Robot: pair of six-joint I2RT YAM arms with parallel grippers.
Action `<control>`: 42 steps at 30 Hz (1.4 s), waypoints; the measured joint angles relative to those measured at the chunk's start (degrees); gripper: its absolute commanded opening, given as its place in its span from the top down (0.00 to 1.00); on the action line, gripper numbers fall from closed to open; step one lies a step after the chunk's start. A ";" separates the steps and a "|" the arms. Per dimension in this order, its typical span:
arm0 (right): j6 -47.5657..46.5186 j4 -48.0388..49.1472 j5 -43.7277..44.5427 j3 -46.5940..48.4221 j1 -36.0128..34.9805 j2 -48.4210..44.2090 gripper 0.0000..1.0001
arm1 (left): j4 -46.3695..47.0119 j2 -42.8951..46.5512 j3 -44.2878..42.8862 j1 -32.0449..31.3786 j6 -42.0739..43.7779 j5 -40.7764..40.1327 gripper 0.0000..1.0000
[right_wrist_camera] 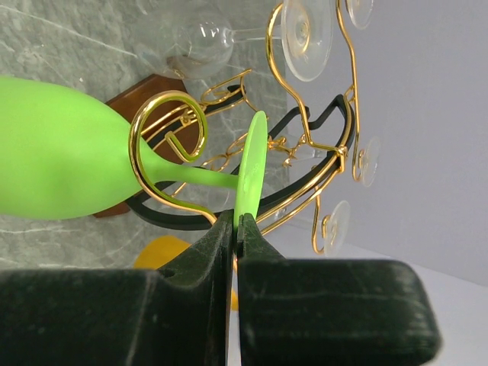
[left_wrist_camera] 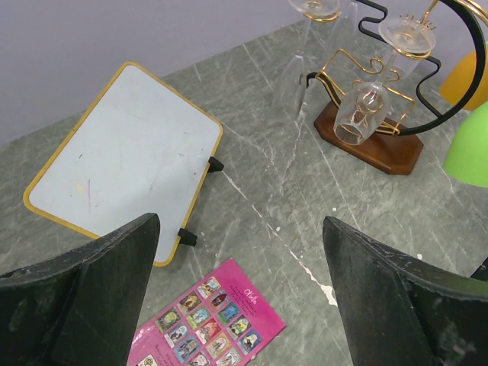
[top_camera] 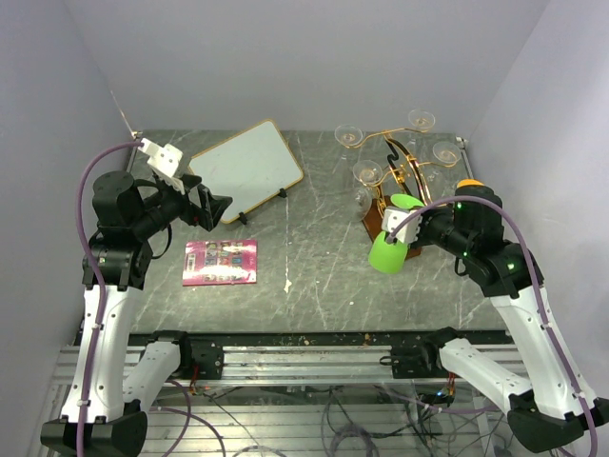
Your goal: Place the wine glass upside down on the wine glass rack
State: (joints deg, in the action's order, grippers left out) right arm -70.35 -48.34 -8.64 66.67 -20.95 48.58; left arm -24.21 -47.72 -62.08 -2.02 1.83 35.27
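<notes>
The right pincer is clamped together on the rim of the foot of the green wine glass. The glass is tilted on its side, and its stem seems to sit in a gold curl of the wine glass rack. The left pincer hangs wide apart above the worktop, near a whiteboard and a pink card.

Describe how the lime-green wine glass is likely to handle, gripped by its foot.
The lime-green wine glass probably swings easily: the right end effector pinches only its thin foot rim, with the bowl far out. Its smooth surface suggests it could slip. Laid down, the round bowl would likely roll.
</notes>
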 measured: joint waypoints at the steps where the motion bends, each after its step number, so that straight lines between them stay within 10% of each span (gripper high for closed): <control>1: -0.13 -0.04 -0.37 0.00 0.00 -0.02 1.00 | 0.00 0.00 0.00 0.00 0.00 0.00 0.02; 42: -0.44 -3.43 -11.28 3.82 0.26 2.19 1.00 | 0.00 0.59 0.00 0.02 0.44 1.46 0.02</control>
State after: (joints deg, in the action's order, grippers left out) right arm -70.78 -51.77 -19.92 70.50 -20.69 50.76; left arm -24.21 -47.13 -62.08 -2.00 2.26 36.73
